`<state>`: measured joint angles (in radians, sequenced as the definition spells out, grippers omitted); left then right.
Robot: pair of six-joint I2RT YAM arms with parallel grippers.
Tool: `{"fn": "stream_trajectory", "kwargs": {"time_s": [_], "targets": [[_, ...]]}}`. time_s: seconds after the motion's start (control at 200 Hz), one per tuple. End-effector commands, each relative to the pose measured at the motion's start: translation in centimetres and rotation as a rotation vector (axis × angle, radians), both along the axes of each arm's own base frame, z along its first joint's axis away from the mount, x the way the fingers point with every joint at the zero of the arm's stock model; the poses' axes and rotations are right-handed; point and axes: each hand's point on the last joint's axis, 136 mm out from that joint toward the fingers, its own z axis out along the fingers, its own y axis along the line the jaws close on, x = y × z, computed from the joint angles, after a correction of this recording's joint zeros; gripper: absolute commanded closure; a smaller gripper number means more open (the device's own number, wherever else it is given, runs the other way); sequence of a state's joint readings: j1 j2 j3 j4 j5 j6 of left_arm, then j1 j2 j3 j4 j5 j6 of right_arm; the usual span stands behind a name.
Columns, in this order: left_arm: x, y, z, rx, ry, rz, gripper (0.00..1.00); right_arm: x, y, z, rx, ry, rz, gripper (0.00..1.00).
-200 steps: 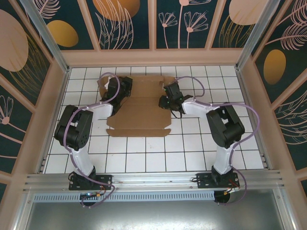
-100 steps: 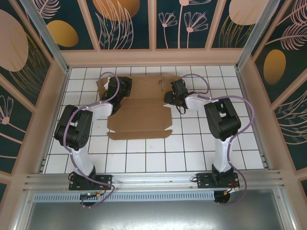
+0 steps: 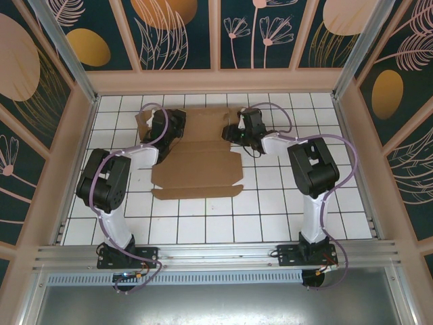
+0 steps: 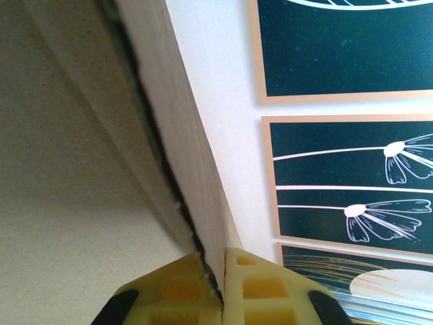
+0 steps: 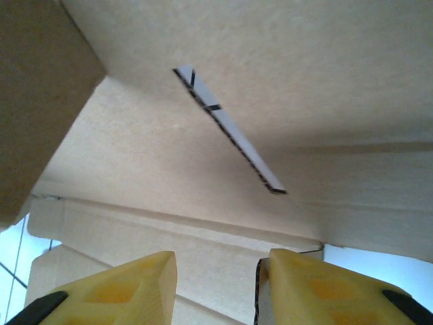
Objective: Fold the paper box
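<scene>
Setting: white gridded counter (image 3: 203, 217) inside a booth, walled with dark teal panels (image 3: 176, 34) painted with pale flowers and orange discs.

Box: the paper box (image 3: 199, 159) is plain brown card. It sits at the far middle of the counter, between the two arms. Most of it lies flat, with a long near flap pointing toward the arm bases.

Left arm: the left arm (image 3: 108, 189) rises from the near left edge and bends over to the box's far left part. A lilac cable (image 3: 150, 108) loops above its wrist.

Left fingers: the left fingers (image 4: 169, 291) are pressed together, pinching the thin edge of a box flap between their yellow pads. In the left wrist view the flap runs up and away from the pads, with the teal wall panels to its right.

Right arm: the right arm (image 3: 314, 176) rises from the near right edge and reaches in to the box's far right part.

Right fingers: the right fingers (image 5: 128, 284) stand apart with a moderate gap between the yellow pads. Nothing is visibly clamped between them. Box panels stand close in front of them and above them.

Slot: a narrow slot (image 5: 226, 128) is cut at a slant through the panel ahead of the right fingers. White shows through it.

Corner glimpses: bits of white counter show past the box's edges at the lower left and lower right of the right wrist view.
</scene>
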<state>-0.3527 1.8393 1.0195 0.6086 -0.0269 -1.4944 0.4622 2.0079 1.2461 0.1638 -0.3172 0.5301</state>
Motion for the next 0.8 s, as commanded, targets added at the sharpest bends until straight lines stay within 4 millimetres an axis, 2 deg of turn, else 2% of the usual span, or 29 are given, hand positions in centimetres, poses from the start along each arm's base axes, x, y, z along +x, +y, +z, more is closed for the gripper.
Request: {"fn": "stream_trajectory", "kwargs": {"time_s": [0.0,0.14,0.155,0.19,0.265,0.35,0.47,0.611,0.651,0.726,0.791], "targets": [[-1.0,-0.1,-1.0,0.015,0.029,-0.024,1.0,-1.0,1.6,-0.4,0.041,0.008,0.039,0.6],[-0.9,-0.3,0.0,-0.003,-0.009,-0.034,1.0,-1.1,1.9,-2.4,0.02,0.034,0.03,0.62],[-1.4,-0.2,-0.8,0.001,0.006,-0.038,1.0,-1.1,2.0,-2.4,0.017,0.031,0.028,0.62],[-1.5,-0.3,-0.8,-0.001,-0.002,-0.045,1.0,-1.1,1.9,-2.6,0.003,0.026,0.024,0.62],[-1.9,-0.4,-0.8,-0.004,-0.017,-0.059,1.0,-1.2,1.8,-2.5,-0.03,0.001,0.014,0.62],[-2.6,-0.4,-1.0,-0.002,-0.043,-0.077,1.0,-1.4,1.6,-1.1,-0.048,-0.059,0.007,0.58],[-3.6,0.0,-1.3,0.007,-0.081,-0.081,1.0,-2.9,1.2,2.5,-0.018,-0.173,0.044,0.54],[-4.1,-0.1,-0.8,0.047,-0.115,-0.108,1.0,-5.9,0.4,7.6,-0.012,-0.322,0.117,0.51],[-4.2,0.0,-0.8,0.06,-0.113,-0.108,1.0,-6.6,-0.2,8.9,-0.016,-0.364,0.124,0.51],[-4.4,0.2,-1.0,0.082,-0.102,-0.108,1.0,-8.8,-1.7,13.2,0.002,-0.509,0.125,0.54],[-4.5,0.3,-1.1,0.095,-0.1,-0.11,1.0,-9.1,-4.4,16.0,0.0,-0.598,0.049,0.57]]}}
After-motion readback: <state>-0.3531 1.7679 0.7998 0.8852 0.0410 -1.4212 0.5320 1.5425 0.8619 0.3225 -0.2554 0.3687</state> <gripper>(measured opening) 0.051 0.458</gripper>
